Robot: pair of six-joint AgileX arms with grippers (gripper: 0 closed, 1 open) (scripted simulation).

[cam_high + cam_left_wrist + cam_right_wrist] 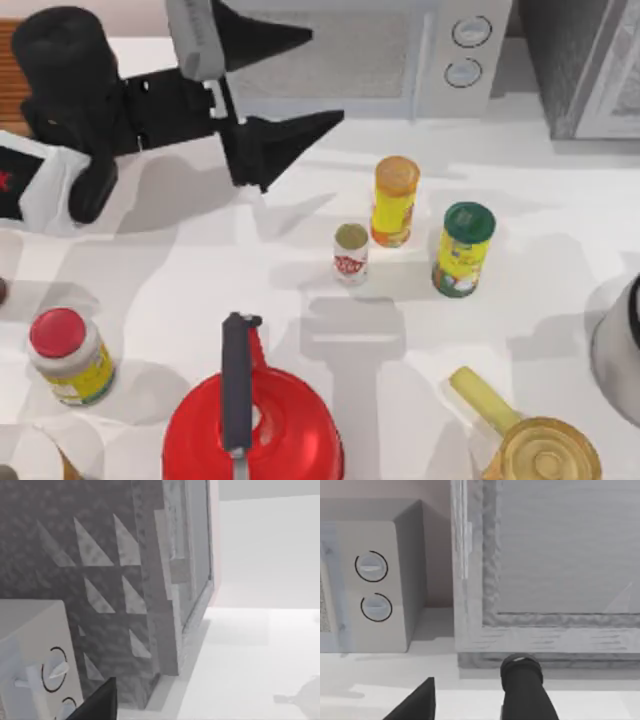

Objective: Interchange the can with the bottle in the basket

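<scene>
Can (351,253) is standing upright on the counter (520,200) near the middle of the top view, just beside the orange-lidded yellow bottle (394,201), with a green-lidded bottle (463,249) near its right: two bottles there, and one red-lidded jar (68,356) at the left. Left claw (310,80) is hovering above the counter's back, left of the middle, fingers spread wide, holding nothing. Left wrist view is showing a microwave (35,655) and a grey cabinet (110,580). Right wrist view is showing the microwave's two dials (371,566); whether the right claw is open I cannot tell.

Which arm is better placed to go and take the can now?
Left, probably. The left gripper hangs with open fingers above the table's back, left of the middle, up and left of the can.
</scene>
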